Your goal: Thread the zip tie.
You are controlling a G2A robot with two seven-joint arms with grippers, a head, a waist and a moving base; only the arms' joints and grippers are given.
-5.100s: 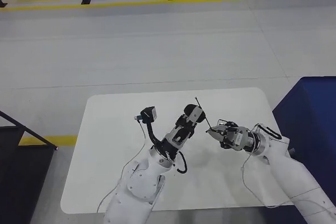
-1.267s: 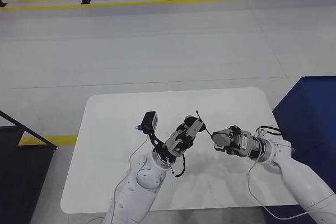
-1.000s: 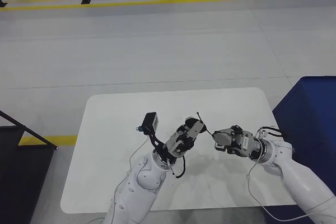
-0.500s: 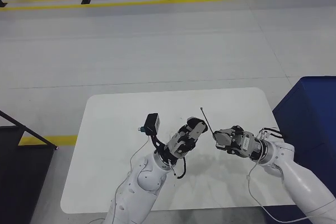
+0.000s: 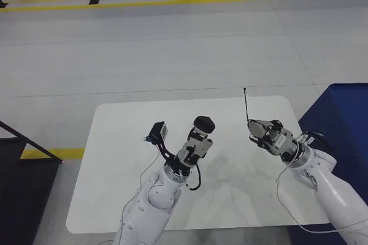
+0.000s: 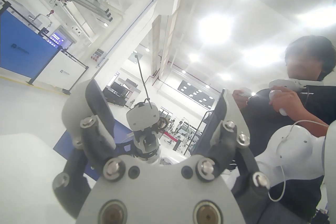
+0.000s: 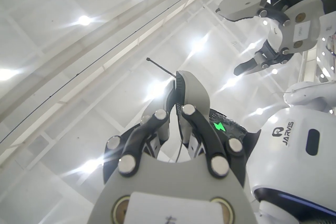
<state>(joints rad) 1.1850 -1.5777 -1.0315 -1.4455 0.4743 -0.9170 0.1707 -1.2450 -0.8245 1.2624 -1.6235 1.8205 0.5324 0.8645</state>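
Right gripper (image 5: 251, 125) clenches the zip tie (image 5: 245, 105) upright near the table's (image 5: 129, 159) far-right corner. Threading not begun, I judge; my left gripper (image 5: 201, 130), spread empty, must take its free end.

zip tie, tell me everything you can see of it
The zip tie is a thin, dark, straight strip, plastic by its look, with a slightly thicker tip at its free end. The right gripper is shut on it. The strip pokes out past the fingertips, above the table, and touches nothing else. In the right wrist view its tail runs back between the fingers. It forms no loop. The left gripper is open, apart from it.
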